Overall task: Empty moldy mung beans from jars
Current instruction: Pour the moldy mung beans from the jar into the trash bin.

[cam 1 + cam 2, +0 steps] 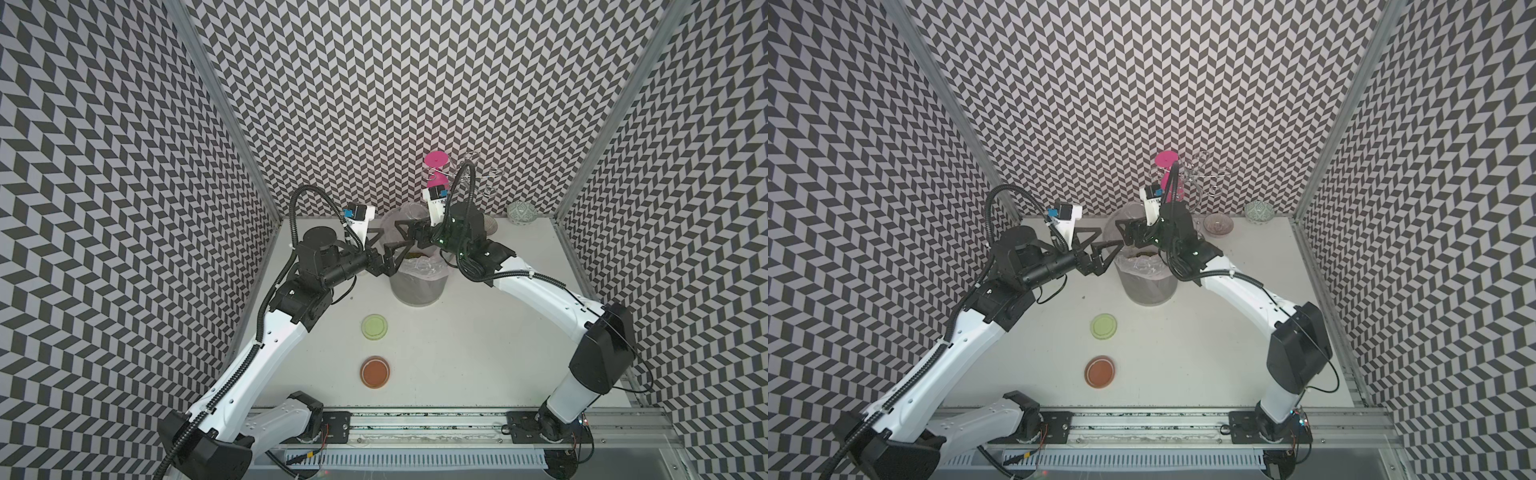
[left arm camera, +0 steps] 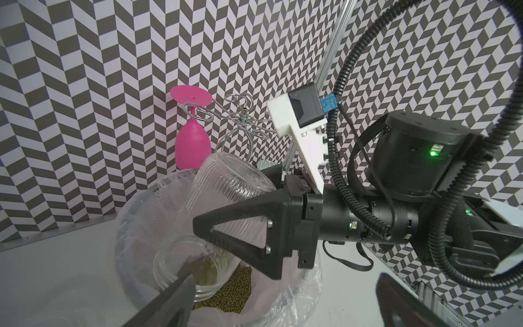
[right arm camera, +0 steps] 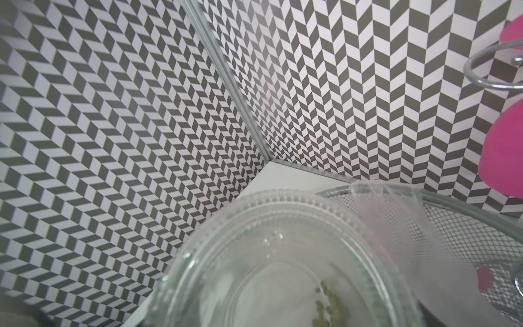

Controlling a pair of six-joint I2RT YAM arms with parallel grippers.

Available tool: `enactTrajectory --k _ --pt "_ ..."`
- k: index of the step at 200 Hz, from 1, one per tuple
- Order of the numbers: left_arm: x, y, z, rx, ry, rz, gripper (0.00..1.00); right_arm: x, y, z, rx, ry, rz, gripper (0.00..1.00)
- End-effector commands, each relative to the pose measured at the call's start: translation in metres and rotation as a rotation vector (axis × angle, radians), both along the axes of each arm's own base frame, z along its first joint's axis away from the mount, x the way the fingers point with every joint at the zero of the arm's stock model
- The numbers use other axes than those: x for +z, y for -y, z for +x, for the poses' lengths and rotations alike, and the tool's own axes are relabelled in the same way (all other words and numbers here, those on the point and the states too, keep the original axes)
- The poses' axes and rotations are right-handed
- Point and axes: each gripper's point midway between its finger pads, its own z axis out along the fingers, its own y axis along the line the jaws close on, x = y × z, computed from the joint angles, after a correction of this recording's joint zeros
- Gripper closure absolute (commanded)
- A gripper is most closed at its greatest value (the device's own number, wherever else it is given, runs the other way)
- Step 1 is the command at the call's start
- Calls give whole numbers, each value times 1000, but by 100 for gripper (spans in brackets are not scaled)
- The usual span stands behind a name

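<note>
Kim: Zigzag walls [image 1: 374, 104] stand all around. What is the right gripper [image 1: 409, 233] doing?
Ben: It squeezes a jar [image 2: 226, 184] by its sides. The jar is tipped, mouth down, over the bin [image 1: 415, 291], in the upper middle of the frame.
Kim: And the left gripper [image 1: 1111, 237]?
Ben: Its fingers [image 2: 169, 303] stand far apart and hold nothing. It hangs at the bin's rim, just left of the jar in both top views.
Kim: Where are the beans [image 2: 235, 286]?
Ben: In a heap in the bin, on the clear bag [image 2: 297, 291], right under the jar's mouth. Some green shows through the jar's glass too. I cannot tell if those are in the jar or under it.
Kim: What is farther out?
Ben: Two lids lie flat on the table [image 1: 457, 353], well apart from the bin, in the lower middle of the frame. The green lid [image 1: 375, 327] is nearer the bin. The orange lid [image 1: 376, 372] is below it.
Kim: And behind the bin?
Ben: A pink glass [image 2: 192, 141] hangs upside down on a wire rack [image 2: 243, 119] by the back wall. A pale bowl [image 1: 523, 212] sits at the upper right of the table.
</note>
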Motion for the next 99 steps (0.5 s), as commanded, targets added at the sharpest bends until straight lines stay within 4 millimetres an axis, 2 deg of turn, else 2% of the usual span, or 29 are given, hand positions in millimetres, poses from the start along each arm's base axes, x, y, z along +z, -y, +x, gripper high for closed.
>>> enactTrajectory --k 1,42,99 --pt "-1 -9 -3 30 10 15 0 31 -1 5 -50 162 -59 35" --pt "2 -15 -9 47 27 6 1 40 -10 -3 -122 296 -211 35" --pt "0 -18 -13 55 26 -10 0 51 -4 -10 -238 377 -344 35"
